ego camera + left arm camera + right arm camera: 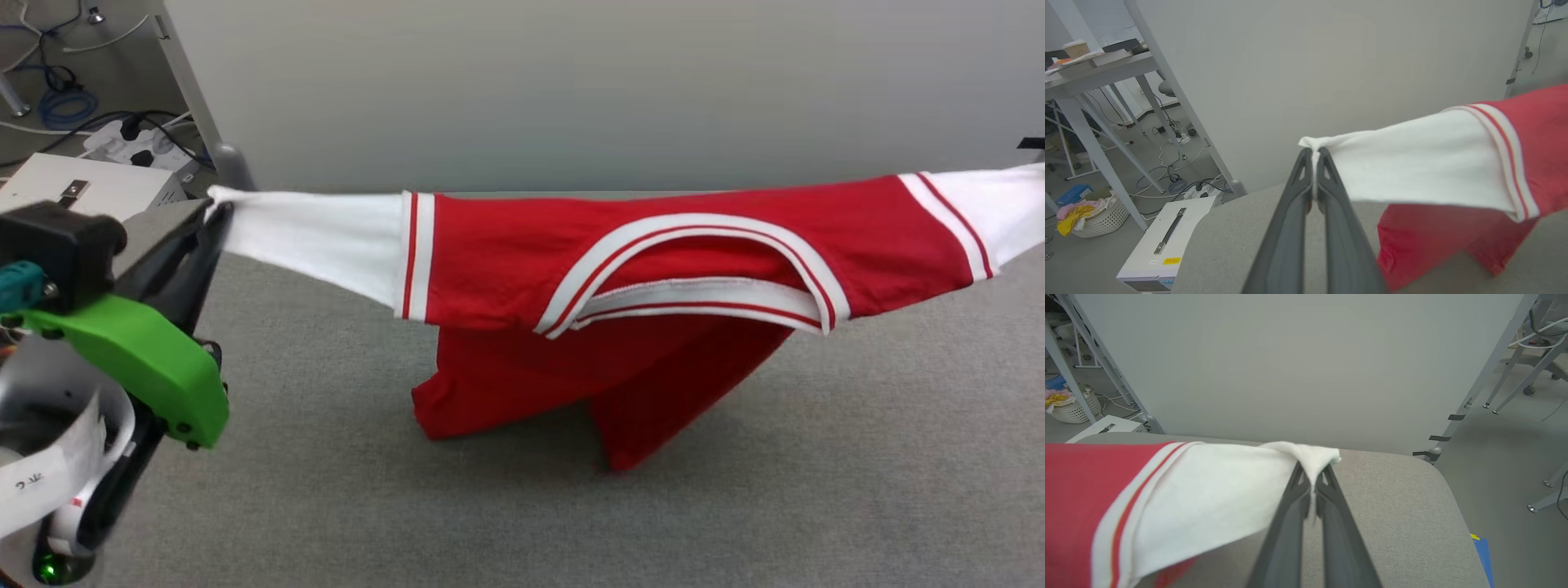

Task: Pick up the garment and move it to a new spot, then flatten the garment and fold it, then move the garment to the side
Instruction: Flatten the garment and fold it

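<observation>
Garment, red with white sleeves and striped trim: held stretched left to right above the grey table, left sleeve tip clamped between the closed left gripper fingers, right sleeve tip clamped in the closed right gripper, red body sagging toward the table's middle.

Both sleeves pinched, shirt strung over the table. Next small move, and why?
Probably raise both grippers together with the span taut, so the shirt hangs free and unfolds before it is laid down. The left gripper and right gripper are each shut on a white sleeve tip, and the red body hangs in folds toward the table.
</observation>
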Robot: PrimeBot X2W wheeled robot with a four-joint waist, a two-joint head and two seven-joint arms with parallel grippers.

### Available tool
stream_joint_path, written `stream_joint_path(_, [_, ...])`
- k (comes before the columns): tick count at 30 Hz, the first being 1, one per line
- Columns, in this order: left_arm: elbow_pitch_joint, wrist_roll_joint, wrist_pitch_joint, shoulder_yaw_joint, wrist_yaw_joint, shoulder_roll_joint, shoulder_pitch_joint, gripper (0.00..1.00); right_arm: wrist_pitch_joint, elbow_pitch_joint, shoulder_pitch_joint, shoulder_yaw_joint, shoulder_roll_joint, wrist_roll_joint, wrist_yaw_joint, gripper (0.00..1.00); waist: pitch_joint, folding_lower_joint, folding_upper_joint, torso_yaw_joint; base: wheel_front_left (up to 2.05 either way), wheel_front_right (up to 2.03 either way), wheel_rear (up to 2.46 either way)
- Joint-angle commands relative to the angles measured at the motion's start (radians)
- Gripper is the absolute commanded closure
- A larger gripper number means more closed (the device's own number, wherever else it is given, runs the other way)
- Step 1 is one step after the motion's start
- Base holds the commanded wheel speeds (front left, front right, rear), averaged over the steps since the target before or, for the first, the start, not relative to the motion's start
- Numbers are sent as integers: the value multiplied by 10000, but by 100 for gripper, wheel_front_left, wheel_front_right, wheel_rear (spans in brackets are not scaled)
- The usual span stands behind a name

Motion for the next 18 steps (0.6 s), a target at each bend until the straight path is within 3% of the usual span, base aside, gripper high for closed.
stream_joint_path(1, [-80, -140, 30, 132, -85, 124, -459, 100, 100, -50, -374, -21, -74, 21, -9, 100, 14, 0, 0, -143, 0, 0, 0])
stream_joint_path(10, [437, -409, -224, 517, -533, 525, -2612, 100, -85, 462, -2587, 223, -360, -235, -9, 100, 1069, 0, 0, -391, 0, 0, 0])
stream_joint_path(18, [1732, -225, -455, 249, -1102, 1145, -5237, 100, -766, 1552, -5175, 692, -625, -835, -9, 100, 3086, 0, 0, -477, 0, 0, 0])
